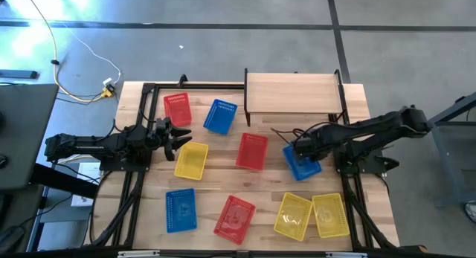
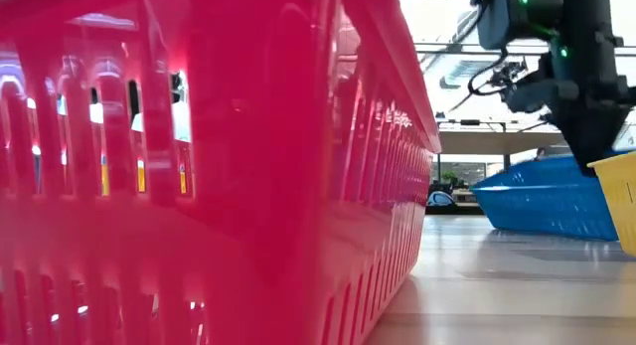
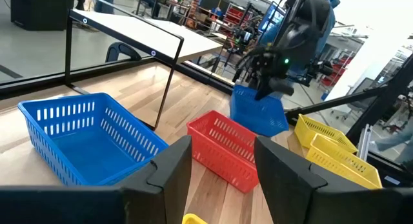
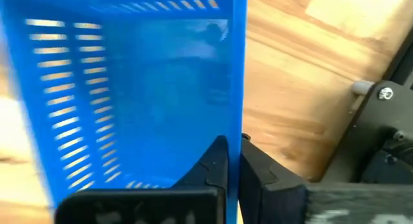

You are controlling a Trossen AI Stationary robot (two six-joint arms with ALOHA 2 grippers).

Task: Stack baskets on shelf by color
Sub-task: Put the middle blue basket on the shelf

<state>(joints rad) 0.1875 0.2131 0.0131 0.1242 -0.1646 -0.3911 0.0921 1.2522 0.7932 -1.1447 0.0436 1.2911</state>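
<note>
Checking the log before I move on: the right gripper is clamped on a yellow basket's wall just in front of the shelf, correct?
Not quite. The right gripper is clamped on a blue basket, not a yellow one, as the right wrist view shows. It is indeed just in front of the shelf.

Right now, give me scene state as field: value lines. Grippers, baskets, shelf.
right gripper: shut on the wall of a blue basket, near the shelf's front right, basket tilted
left gripper: open, holding nothing, over the table's left side beside a yellow basket
shelf: top bare, no baskets on it
other baskets on table: three red, two blue, two more yellow, all loose and unstacked
yellow pair: side by side at front right, nearly touching
</note>
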